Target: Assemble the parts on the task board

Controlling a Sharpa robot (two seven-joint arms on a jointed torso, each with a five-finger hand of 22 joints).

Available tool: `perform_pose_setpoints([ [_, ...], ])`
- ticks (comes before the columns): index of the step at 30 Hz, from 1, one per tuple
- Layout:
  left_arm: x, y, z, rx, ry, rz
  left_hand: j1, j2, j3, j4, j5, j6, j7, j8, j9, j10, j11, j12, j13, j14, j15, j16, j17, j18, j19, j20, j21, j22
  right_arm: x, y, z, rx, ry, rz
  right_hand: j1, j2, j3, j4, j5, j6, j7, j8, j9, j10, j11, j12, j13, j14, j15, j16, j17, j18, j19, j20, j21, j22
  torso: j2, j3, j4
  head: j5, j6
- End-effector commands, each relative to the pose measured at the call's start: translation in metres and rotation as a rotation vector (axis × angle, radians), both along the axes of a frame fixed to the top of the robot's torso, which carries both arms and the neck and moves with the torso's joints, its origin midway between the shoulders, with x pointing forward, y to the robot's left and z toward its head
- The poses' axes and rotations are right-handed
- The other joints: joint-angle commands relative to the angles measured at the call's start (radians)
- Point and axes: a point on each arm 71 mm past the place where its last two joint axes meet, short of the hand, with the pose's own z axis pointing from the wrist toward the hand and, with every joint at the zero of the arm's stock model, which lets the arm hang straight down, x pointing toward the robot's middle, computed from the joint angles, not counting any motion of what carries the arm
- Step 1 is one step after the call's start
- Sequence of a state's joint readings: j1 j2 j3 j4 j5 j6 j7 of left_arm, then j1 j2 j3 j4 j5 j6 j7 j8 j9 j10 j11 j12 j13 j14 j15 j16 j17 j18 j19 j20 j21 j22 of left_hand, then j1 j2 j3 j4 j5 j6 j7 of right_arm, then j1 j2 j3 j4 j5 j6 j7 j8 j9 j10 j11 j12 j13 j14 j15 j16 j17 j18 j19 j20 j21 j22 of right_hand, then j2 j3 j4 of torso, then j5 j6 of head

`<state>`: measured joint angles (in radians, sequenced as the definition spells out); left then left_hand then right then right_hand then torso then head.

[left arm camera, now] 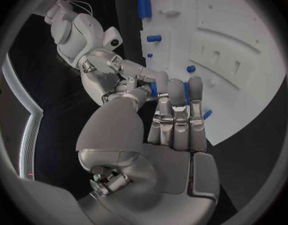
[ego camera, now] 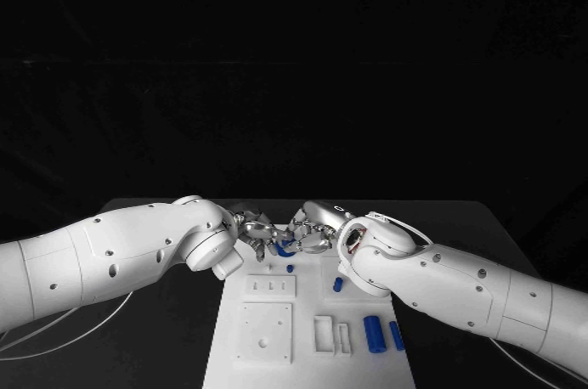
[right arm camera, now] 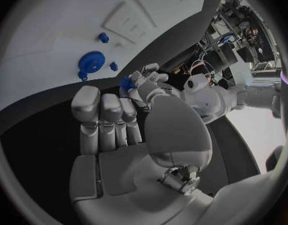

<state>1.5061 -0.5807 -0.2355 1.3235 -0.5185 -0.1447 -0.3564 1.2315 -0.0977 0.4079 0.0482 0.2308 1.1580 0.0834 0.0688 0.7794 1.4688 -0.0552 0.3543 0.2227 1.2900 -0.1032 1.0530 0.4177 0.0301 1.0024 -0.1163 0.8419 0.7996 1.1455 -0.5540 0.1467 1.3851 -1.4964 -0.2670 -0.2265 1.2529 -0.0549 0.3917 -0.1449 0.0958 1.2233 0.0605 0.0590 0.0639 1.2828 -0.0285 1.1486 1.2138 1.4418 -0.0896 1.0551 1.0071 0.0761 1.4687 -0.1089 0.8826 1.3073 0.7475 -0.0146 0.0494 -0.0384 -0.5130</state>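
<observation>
The white task board lies lengthwise on the black table. Both hands meet above its far end. My left hand pinches a small blue part between thumb and fingers; in the left wrist view the same blue part shows beside those fingers. My right hand reaches in from the other side with its fingers closed on the same blue part. A blue gear sits on the board below the hands.
Further along the board lie a small blue peg, another blue piece and two blue cylinders near its right edge. Raised white blocks and slots occupy the board's middle. Bare black table flanks the board on both sides.
</observation>
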Motion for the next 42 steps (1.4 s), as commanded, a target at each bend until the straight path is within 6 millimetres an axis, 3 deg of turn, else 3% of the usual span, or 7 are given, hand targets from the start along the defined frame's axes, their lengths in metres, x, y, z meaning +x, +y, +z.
perform_pose_setpoints([
  [1, 0.0, 0.001, -0.001, 0.006, 0.023, -0.002, 0.012, 0.007, 0.093, -0.099, -0.004, 0.082, -0.077, 0.002, 0.002, 0.043, -0.007, 0.001, 0.0, 0.007, -0.002, -0.006, 0.002, -0.002, 0.001, -0.007, 0.003, 0.002, 0.001, -0.002, 0.002, 0.003, -0.01, -0.006, -0.003, -0.006, -0.018, 0.006, 0.034, 0.034, -0.012, 0.004, 0.002, -0.002, -0.007, -0.002, -0.003, 0.002, -0.007, -0.006, 0.001, -0.005, 0.049, -0.007, -0.005, 0.109, -0.001, 0.0003, 0.0003, 0.001, -0.002],
  [5, 0.0, 0.003, -0.001, 0.01, 0.028, 0.004, 0.01, 0.007, 0.094, -0.109, 0.009, 0.091, -0.079, 0.002, 0.004, 0.043, -0.009, 0.016, 0.003, 0.013, -0.005, -0.001, 0.007, -0.001, 0.003, -0.009, 0.007, 0.006, 0.002, -0.006, 0.002, 0.01, -0.016, -0.014, -0.013, -0.033, -0.056, 0.034, 0.053, 0.023, -0.013, 0.004, 0.001, -0.01, -0.005, -0.011, -0.01, 0.002, -0.006, -0.009, -0.002, -0.003, 0.048, -0.007, -0.01, 0.108, -0.001, -0.0001, -0.0001, 0.002, -0.002],
  [9, 0.001, 0.006, -0.002, 0.023, 0.04, 0.006, 0.003, 0.008, 0.098, -0.122, 0.024, 0.098, -0.08, 0.001, 0.0, 0.044, -0.009, 0.025, 0.002, 0.016, -0.006, 0.0, 0.011, 0.0, 0.003, -0.011, 0.011, 0.011, 0.003, -0.011, 0.003, 0.031, -0.032, -0.023, -0.031, -0.085, -0.148, 0.089, 0.075, -0.078, 0.019, 0.002, -0.002, -0.065, 0.016, -0.081, -0.065, -0.028, 0.008, -0.064, -0.05, 0.009, 0.028, 0.004, -0.103, 0.085, -0.001, 0.0005, -0.0007, 0.004, -0.004],
  [16, 0.002, 0.01, -0.004, 0.058, 0.063, -0.001, -0.004, 0.01, 0.102, -0.141, 0.036, 0.105, -0.08, 0.001, -0.009, 0.045, -0.01, 0.034, -0.002, 0.018, -0.008, 0.0, 0.017, 0.001, 0.001, -0.012, 0.016, 0.018, 0.004, -0.024, 0.003, 0.052, -0.045, -0.037, 0.04, -0.098, -0.345, 0.186, 0.104, -0.191, 0.048, 0.003, -0.001, -0.169, 0.042, -0.158, -0.219, -0.075, 0.032, -0.106, -0.11, 0.036, 0.014, 0.033, -0.281, 0.043, -0.001, 0.0009, -0.0001, 0.007, -0.007],
  [20, 0.003, 0.014, -0.006, 0.088, 0.072, 0.001, -0.006, 0.01, 0.102, -0.145, 0.04, 0.107, -0.081, 0.001, -0.011, 0.045, -0.011, 0.038, -0.002, 0.019, -0.008, 0.001, 0.018, 0.001, 0.001, -0.013, 0.017, 0.019, 0.002, -0.037, 0.003, 0.061, -0.047, -0.046, 0.05, -0.106, -0.386, 0.202, 0.126, -0.227, 0.054, 0.003, -0.002, -0.195, 0.047, -0.147, -0.263, -0.087, 0.037, -0.112, -0.131, 0.041, 0.015, 0.037, -0.33, 0.041, -0.001, 0.001, 0.0005, 0.011, -0.009],
  [32, -0.001, 0.021, -0.008, 0.209, 0.044, 0.01, -0.019, 0.007, 0.101, -0.161, 0.049, 0.122, -0.085, 0.0, -0.031, 0.046, -0.016, 0.07, -0.001, 0.034, -0.014, 0.006, 0.028, 0.001, 0.011, -0.018, 0.021, 0.025, -0.003, -0.095, 0.01, 0.103, -0.052, -0.135, 0.06, -0.095, -0.392, 0.199, 0.189, -0.193, 0.05, 0.004, -0.001, -0.201, 0.044, -0.126, -0.304, -0.088, 0.035, -0.105, -0.144, 0.04, 0.027, 0.036, -0.359, 0.056, -0.004, 0.0019, -0.0036, 0.019, -0.027],
  [42, -0.008, 0.019, -0.01, 0.27, -0.056, 0.051, -0.024, -0.014, 0.101, -0.147, 0.056, 0.154, -0.096, -0.001, -0.062, 0.047, -0.026, 0.135, 0.008, 0.068, -0.026, 0.017, 0.045, -0.009, 0.075, -0.03, -0.048, 0.062, 0.005, -0.122, 0.021, 0.17, -0.074, -0.211, 0.058, -0.089, -0.385, 0.192, 0.234, -0.173, 0.045, 0.004, -0.001, -0.194, 0.039, -0.125, -0.311, -0.085, 0.032, -0.105, -0.146, 0.039, 0.032, 0.034, -0.354, 0.059, -0.018, 0.0094, 0.0021, 0.021, -0.057],
])
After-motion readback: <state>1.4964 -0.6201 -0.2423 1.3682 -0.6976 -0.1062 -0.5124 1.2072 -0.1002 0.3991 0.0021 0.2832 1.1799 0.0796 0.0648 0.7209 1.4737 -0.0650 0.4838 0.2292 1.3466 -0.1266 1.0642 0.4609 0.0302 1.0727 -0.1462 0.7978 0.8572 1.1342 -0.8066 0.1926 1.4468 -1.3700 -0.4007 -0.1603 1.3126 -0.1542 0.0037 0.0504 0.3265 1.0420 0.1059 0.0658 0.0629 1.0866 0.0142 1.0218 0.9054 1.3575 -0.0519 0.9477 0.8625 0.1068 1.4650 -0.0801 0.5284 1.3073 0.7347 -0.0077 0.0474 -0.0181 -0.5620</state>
